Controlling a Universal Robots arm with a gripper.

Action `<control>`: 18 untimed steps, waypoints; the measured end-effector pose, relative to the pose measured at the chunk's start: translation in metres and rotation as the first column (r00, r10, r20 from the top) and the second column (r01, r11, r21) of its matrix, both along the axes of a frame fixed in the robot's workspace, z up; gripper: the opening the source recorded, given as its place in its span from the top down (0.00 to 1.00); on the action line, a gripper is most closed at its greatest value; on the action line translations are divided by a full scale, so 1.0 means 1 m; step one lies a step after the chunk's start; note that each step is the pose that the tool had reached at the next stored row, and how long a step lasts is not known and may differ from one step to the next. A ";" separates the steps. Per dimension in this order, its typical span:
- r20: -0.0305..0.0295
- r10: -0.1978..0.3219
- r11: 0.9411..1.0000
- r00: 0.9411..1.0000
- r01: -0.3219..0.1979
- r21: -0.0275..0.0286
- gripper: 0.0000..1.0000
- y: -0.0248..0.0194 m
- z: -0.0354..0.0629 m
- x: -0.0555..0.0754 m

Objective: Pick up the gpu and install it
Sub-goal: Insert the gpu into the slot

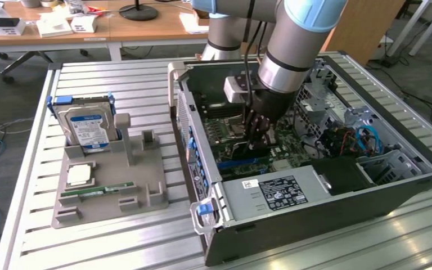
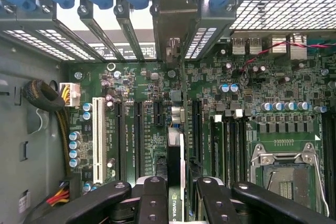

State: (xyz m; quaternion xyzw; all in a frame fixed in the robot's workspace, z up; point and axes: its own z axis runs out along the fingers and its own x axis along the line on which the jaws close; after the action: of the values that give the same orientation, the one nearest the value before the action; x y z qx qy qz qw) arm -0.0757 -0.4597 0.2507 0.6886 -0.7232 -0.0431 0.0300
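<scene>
A slatted metal worktop (image 1: 88,247) fills the foreground, with wooden desks (image 1: 148,25) and office clutter behind it.

Nearest on the exterior view's left lies one grey parts tray (image 1: 152,169). It holds three items. One narrow green RAM stick (image 1: 97,192) lies flat near its front edge. One square processor chip (image 1: 79,174) sits just behind that. One silver hard drive (image 1: 87,128) with a blue-white label stands upright at the back.

On the exterior view's right, one open computer case (image 1: 336,208) lies on its side. One labelled power supply (image 1: 272,194) sits in its near corner, and the green motherboard (image 1: 224,132) is beyond that.

One robot arm (image 1: 291,50) reaches straight down into the case. Its claw (image 1: 257,138) is just above the board.

In the wrist view the claw (image 2: 178,182) is pinching the gpu (image 2: 175,205) between two black fingers (image 2: 152,198). The card is seen edge-on and stands upright on its long edge. It sits over the motherboard (image 2: 142,82), among the black expansion slots. One white slot (image 2: 97,135) lies well to one side of it, and one empty processor socket (image 2: 286,174) lies on the other side. The card's metal end bracket (image 2: 173,24) sits at the case's rear wall, in the row of blue-clipped slot covers. I cannot tell whether the card's edge is fully seated in a slot.
</scene>
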 end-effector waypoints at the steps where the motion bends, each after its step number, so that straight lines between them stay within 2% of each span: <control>1: 0.000 0.000 1.000 1.000 0.000 0.000 0.74 0.0000 -0.0002 0.000; 18: 0.000 -0.001 1.000 1.000 0.001 0.000 0.74 0.0000 -0.0031 -0.001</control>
State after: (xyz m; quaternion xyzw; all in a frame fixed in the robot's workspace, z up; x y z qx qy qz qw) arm -0.0766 -0.4596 0.2476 0.6884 -0.7234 -0.0431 0.0299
